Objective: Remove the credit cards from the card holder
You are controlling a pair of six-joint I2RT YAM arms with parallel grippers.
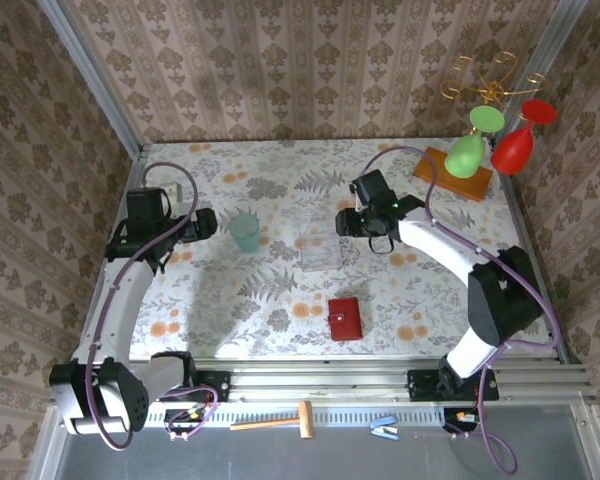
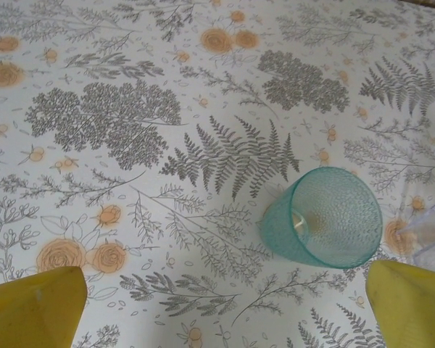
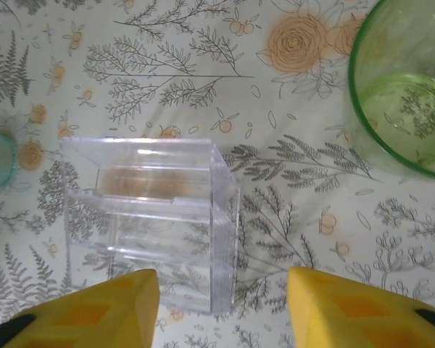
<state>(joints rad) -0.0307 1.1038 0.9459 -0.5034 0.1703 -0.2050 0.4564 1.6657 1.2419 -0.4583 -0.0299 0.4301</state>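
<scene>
Big floral table [image 1: 230,300] takes up most of the scene, with both arms reaching out over it. The left gripper [image 2: 225,275] is spread wide with nothing in it, hovering just short of the teal cup [image 2: 326,217]. The right gripper [image 3: 222,283] hangs over a corner of the clear plastic box [image 3: 148,217], yellow fingers [image 3: 94,315] apart and not clamping anything. The little red card holder [image 1: 345,319] lies closed near the table's front edge, well apart from both grippers
</scene>
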